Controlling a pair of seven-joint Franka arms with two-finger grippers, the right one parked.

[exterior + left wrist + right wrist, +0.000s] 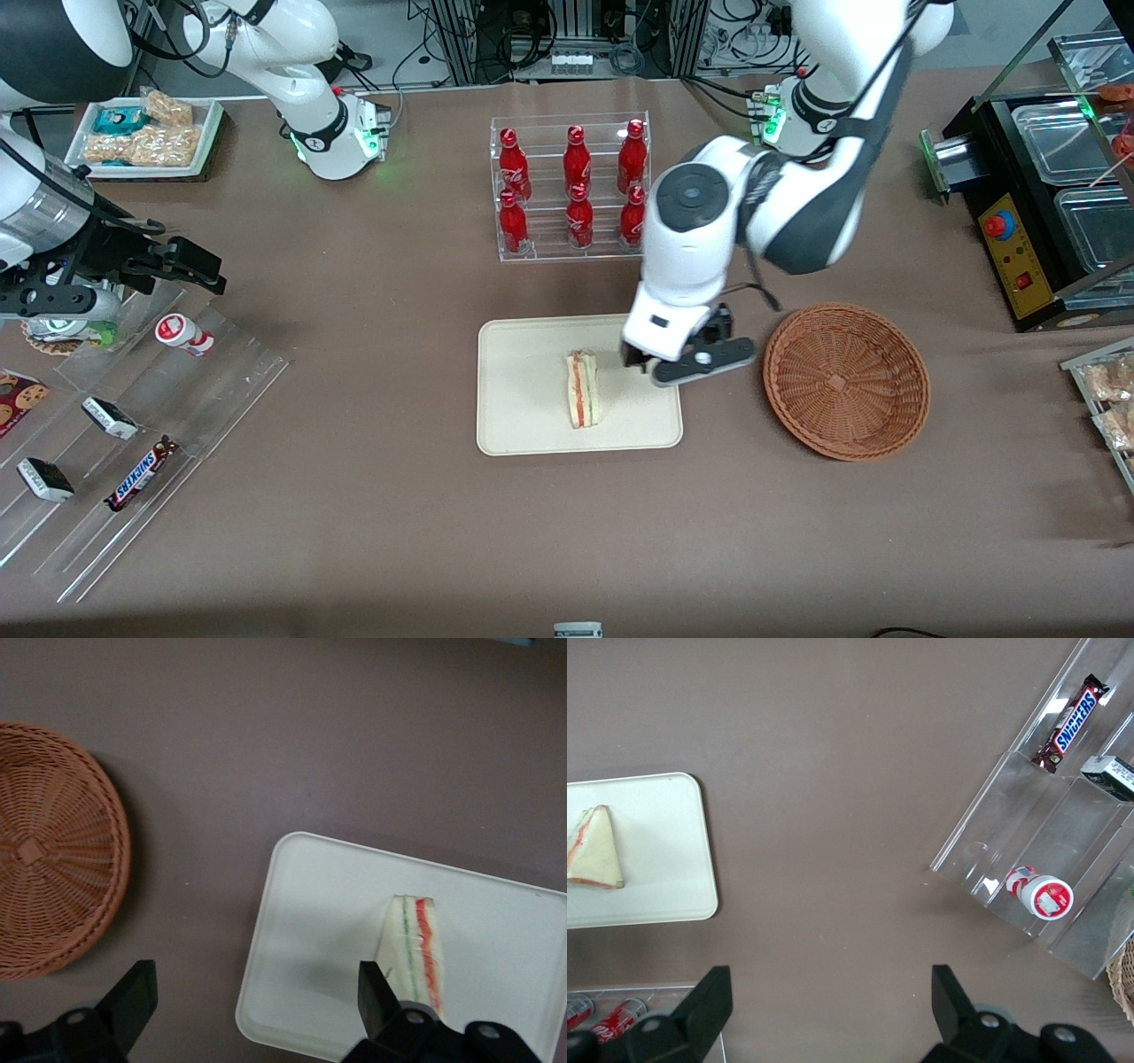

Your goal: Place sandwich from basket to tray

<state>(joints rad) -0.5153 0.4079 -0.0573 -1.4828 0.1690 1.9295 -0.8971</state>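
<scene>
White-bread sandwich (583, 390) stands lengthwise toward camera; gripper (640, 365) beside, fingers apart.

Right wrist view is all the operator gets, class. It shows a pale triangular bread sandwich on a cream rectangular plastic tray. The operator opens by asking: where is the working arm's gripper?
Observer: The gripper hovers over the edge of the cream rectangular plastic tray that is nearest a round reddish-brown wicker basket.
Operator: Is it holding anything?
Observer: No. Its jaws are open with nothing between them, and the pale triangular bread sandwich lies apart from them on the tray.
Operator: Is anything left in that basket?
Observer: Nothing. The basket is empty and sits on the table beside the tray, toward the working arm's end.
</scene>
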